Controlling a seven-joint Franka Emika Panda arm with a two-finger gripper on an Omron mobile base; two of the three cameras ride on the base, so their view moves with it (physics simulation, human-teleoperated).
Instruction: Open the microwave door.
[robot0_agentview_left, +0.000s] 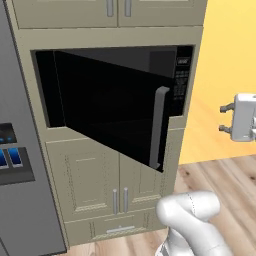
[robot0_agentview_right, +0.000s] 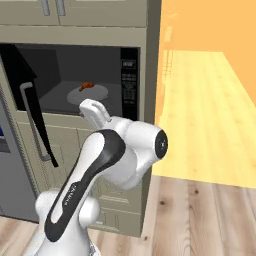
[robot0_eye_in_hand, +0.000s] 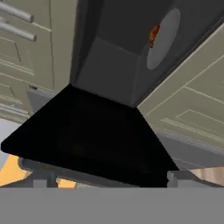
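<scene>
Nearest the cameras, the white arm rises from the base, and its gripper (robot0_agentview_left: 224, 118) hangs at the right edge of the left base view, fingers spread wide and holding nothing, well clear of the door's handle. In the hand view the two grey fingertips (robot0_eye_in_hand: 40, 179) stand far apart at the bottom with no object between them. Just beyond them lies the microwave door (robot0_agentview_left: 112, 107), a glossy black panel swung well out from the cabinet on its left hinge, its long grey bar handle (robot0_agentview_left: 158, 127) on the free right edge. Behind the door the microwave (robot0_agentview_right: 75, 82) sits built into the beige cabinet (robot0_agentview_left: 85, 182), its grey cavity exposed. Inside, a round turntable plate (robot0_agentview_right: 92, 92) carries a small orange item (robot0_agentview_right: 86, 86). The narrow black button panel (robot0_agentview_right: 129, 82) runs along the cavity's right side. A grey fridge (robot0_agentview_left: 15, 165) stands left of the cabinet.
</scene>
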